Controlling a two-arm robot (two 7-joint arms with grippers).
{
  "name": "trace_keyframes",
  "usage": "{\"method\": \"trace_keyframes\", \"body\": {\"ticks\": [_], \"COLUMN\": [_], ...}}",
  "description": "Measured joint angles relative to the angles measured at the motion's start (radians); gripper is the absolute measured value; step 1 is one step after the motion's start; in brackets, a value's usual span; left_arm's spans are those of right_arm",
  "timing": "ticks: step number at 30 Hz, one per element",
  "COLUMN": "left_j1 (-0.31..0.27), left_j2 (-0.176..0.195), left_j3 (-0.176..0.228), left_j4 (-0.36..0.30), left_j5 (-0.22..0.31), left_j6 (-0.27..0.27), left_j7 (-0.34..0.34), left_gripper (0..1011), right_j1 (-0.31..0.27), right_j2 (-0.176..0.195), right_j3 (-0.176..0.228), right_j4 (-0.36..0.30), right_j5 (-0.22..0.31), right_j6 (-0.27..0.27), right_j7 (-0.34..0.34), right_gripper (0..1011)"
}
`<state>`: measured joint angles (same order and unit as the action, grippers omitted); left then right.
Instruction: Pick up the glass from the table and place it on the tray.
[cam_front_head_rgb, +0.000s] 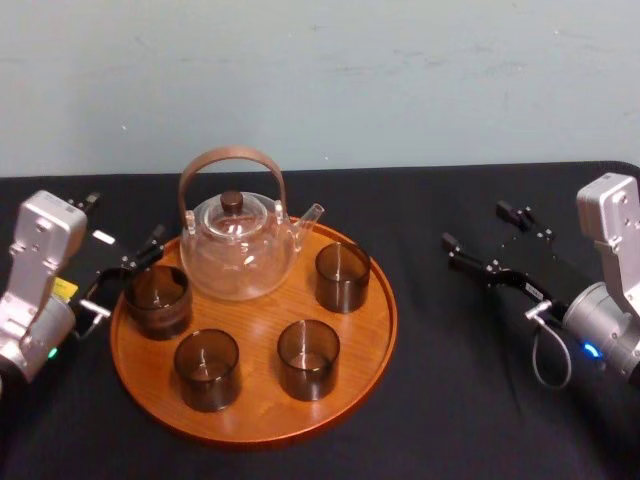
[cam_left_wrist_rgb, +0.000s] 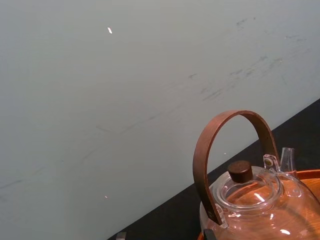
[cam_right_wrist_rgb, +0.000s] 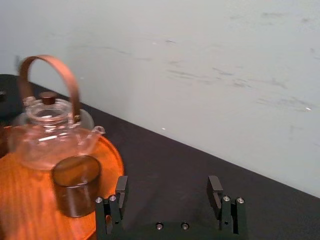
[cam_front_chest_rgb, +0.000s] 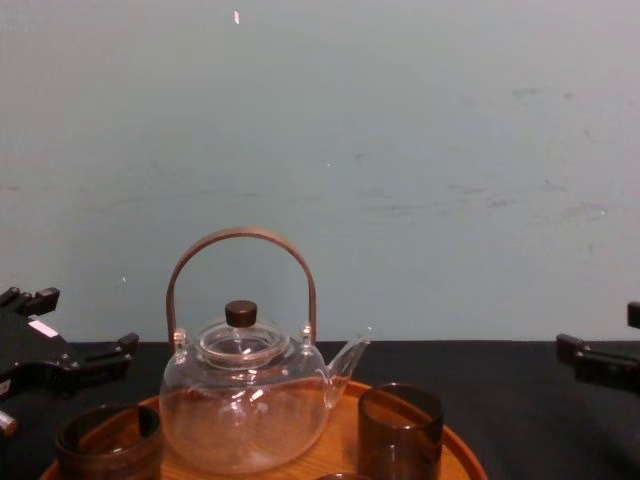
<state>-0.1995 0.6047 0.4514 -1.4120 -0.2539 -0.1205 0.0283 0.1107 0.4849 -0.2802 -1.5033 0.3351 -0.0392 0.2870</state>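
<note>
**Pretty plain backdrop here**

Back wall is a flat pale blue-green with faint grey scuff marks smeared across it. Below it sits a matte black surface running edge to edge. Light's soft and even.

Clear teapot, black table, pale wall

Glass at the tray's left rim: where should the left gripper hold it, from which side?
Best across the straight wall of the glass, mid-height, from the robot's left, where the left gripper sits open. It stands upright, handleless, and the teapot crowds its other side.
</note>
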Motion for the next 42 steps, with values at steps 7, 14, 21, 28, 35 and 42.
{"method": "trace_keyframes", "body": {"ticks": [7,14,21,28,35,42], "left_j1": [0.0,0.0,0.0,0.0,0.0,0.0], "left_j2": [0.0,0.0,0.0,0.0,0.0,0.0], "left_j3": [0.0,0.0,0.0,0.0,0.0,0.0], "left_j4": [0.0,0.0,0.0,0.0,0.0,0.0], "left_j5": [0.0,0.0,0.0,0.0,0.0,0.0], "left_j6": [0.0,0.0,0.0,0.0,0.0,0.0], "left_j7": [0.0,0.0,0.0,0.0,0.0,0.0], "left_gripper": [1001,1001,1001,1001,1001,1002], "right_j1": [0.015,0.019,0.018,0.018,0.017,0.017], "right_j2": [-0.038,-0.045,-0.042,-0.041,-0.041,-0.04], "right_j3": [0.018,0.021,0.02,0.02,0.019,0.019], "right_j4": [0.038,0.046,0.043,0.042,0.041,0.041], "right_j5": [-0.022,-0.031,-0.03,-0.028,-0.027,-0.026], "right_j6": [0.01,0.016,0.015,0.015,0.014,0.014], "right_j7": [-0.034,-0.04,-0.039,-0.038,-0.037,-0.037], "right_gripper": [1002,1002,1002,1002,1003,1002]}}
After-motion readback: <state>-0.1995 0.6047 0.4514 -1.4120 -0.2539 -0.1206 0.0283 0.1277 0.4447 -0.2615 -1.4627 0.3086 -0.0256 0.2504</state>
